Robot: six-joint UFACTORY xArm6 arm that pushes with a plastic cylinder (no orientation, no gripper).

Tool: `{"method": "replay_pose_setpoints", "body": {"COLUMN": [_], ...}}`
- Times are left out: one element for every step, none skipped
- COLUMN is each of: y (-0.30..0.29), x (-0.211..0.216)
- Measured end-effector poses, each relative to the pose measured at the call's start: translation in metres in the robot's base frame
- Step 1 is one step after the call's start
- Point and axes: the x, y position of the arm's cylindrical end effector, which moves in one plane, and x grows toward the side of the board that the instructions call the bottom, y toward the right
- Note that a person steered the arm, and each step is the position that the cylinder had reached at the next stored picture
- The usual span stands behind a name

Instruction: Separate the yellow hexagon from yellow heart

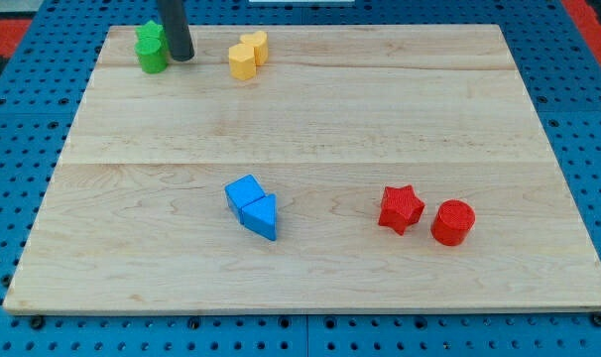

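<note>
Yellow hexagon [242, 61] touches yellow heart [256, 45]; the tip [181, 56], jawless, should wedge between them.

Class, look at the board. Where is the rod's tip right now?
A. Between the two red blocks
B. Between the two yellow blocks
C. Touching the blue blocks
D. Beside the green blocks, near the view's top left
D: my tip stands just right of the green blocks at the view's top left, with the yellow blocks further right and not touched.
</note>
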Motion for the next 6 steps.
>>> {"method": "replay_pose_setpoints", "body": {"y": [0.057,0.109,0.171,0.144,0.131,0.079], "x": [-0.012,0.017,0.050,0.084,0.129,0.101]}}
